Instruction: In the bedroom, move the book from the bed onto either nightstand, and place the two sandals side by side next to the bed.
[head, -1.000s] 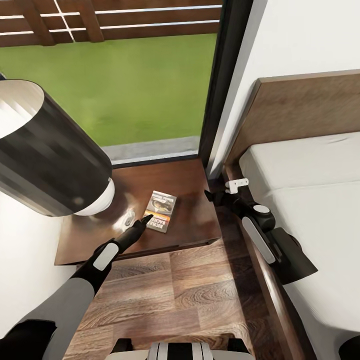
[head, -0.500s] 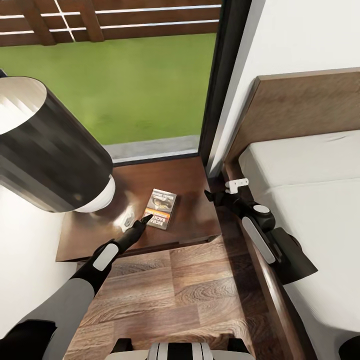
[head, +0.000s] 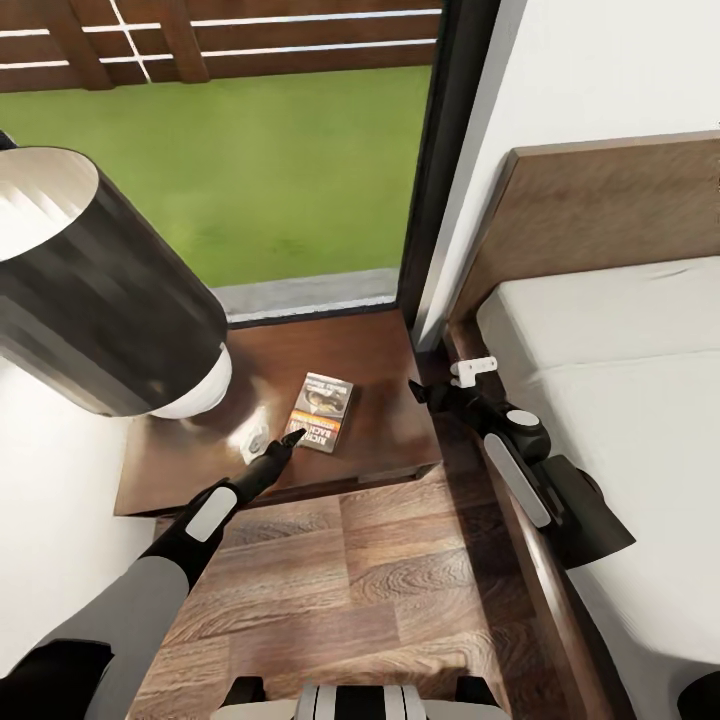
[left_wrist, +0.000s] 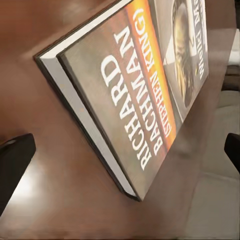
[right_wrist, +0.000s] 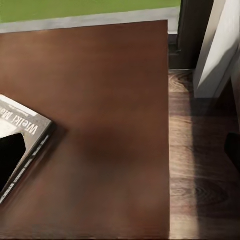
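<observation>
- The book (head: 324, 412) lies flat on the nightstand (head: 380, 400), cover up, just beyond the left gripper (head: 288, 440).
- In the left wrist view the left gripper's dark fingertips (left_wrist: 15, 160) stand wide apart, open, with the book (left_wrist: 145, 95) between and ahead of them, nothing clasped.
- The right gripper (head: 425, 392) hovers off the nightstand's edge nearest the bed (head: 620, 400), the book well to its left; whether its jaws are open, I cannot tell.
- A lamp (head: 90, 290) stands to the left gripper's left.
</observation>
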